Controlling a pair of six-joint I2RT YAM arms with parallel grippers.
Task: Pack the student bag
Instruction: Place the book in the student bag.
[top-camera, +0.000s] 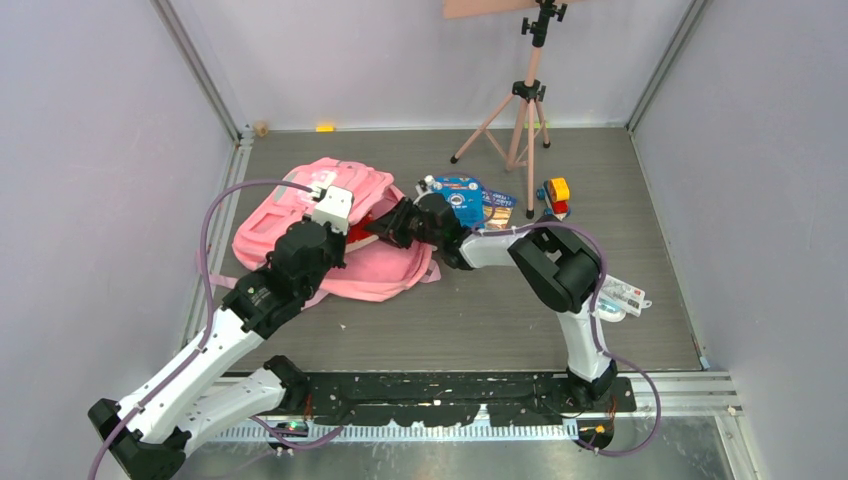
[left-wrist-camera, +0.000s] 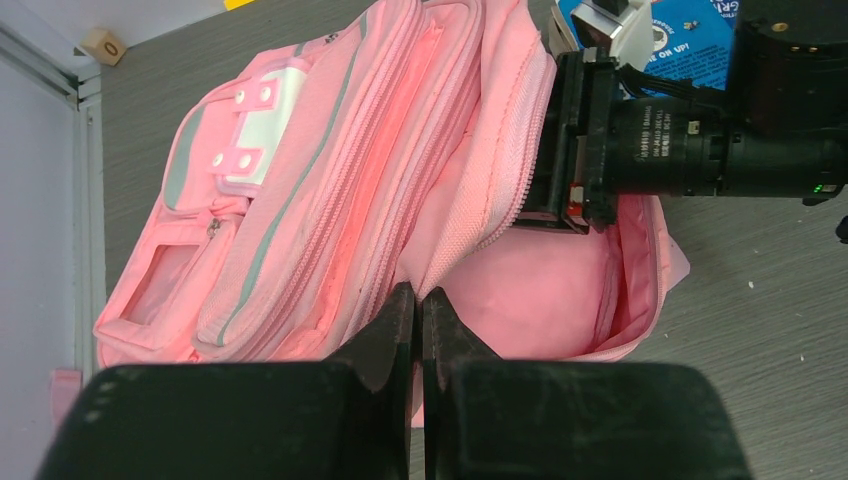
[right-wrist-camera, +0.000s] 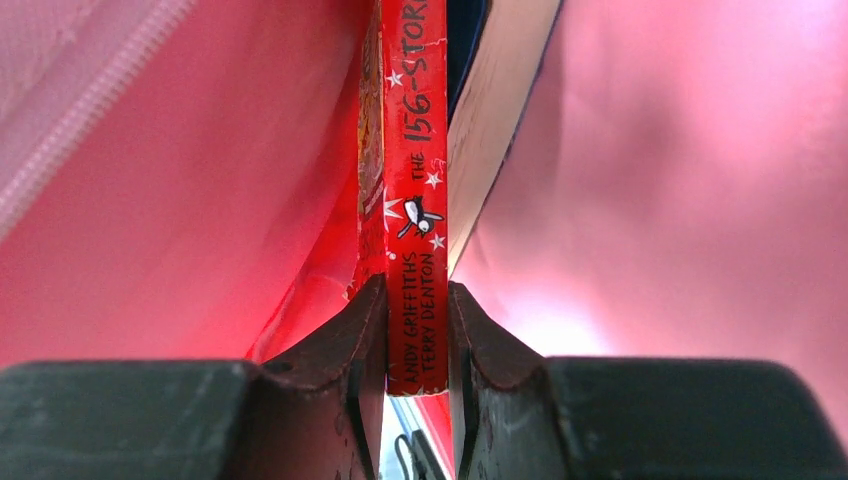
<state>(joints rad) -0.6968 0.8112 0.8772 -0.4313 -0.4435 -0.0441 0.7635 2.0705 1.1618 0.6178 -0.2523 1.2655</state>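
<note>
Right fingers (right-wrist-camera: 417, 335): I am clamping the spine of a red book (right-wrist-camera: 415, 150), with pink lining showing on both sides of it.
Left fingers (left-wrist-camera: 418, 305): I am pressing them closed on the rim of the bag's mouth and, as far as I can judge, holding that edge up.
Student bag (top-camera: 300, 215): it is lying on its side at the left of the tabletop (top-camera: 500, 310), mouth facing my right arm.
Risk, snagging: the book's corner may be heading for the zip edge or a fold of lining, which would drag the whole bag along.
Risk, slipping: the thin fabric may be working loose from my left pinch, and the mouth would then sag onto the book.
Risk, twisting: I am gripping only the spine, so the pages could fan open and jam.
Surface: grey wood-grain boards are lying flat and matte; a blue packet (top-camera: 462, 195) and a yellow-red toy (top-camera: 555, 193) are sitting just beyond the bag.
Room: pale walls are closing in three sides, and a pink tripod (top-camera: 520, 110) is standing at the back.
</note>
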